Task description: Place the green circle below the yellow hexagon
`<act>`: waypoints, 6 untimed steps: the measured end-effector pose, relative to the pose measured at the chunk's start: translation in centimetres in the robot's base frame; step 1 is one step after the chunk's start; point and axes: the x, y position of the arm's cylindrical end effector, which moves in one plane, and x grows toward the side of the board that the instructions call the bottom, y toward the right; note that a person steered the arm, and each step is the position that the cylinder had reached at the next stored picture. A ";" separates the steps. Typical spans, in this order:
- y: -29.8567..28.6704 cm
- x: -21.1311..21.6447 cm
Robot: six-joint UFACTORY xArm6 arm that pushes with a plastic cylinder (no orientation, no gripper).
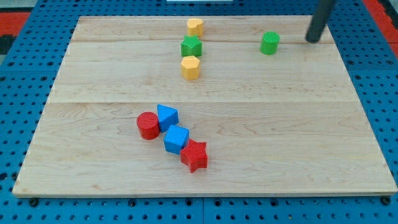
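No pincer on this rig, so nothing is opening, closing or holding: just a dark rod coming in from the far right, and my tip (311,40) is sitting on the wooden board (311,137) near its far right corner. My tip is touching no block; the nearest one is the green circle (270,43), lying to its left with a clear gap between them.

The green circle is showing as a short round cylinder, upright, standing alone at the far right of the board, well apart from the other blocks.

The yellow hexagon (190,67) is sitting left of it and a bit nearer, around the far middle. Just beyond the hexagon, a green star-like block (191,46) is standing close against it, and further back a yellow heart-like block (195,27) is resting close behind that, the three forming a short column.

Nearer, left of centre, four blocks are clustering in a diagonal: a red cylinder (148,126), a blue block (167,117) touching it, a blue cube-like block (176,139), and a red star (194,156) nearest of all.
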 end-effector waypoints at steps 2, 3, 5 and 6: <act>-7.1 0.0; -9.4 4.1; -8.4 2.8; -12.1 4.3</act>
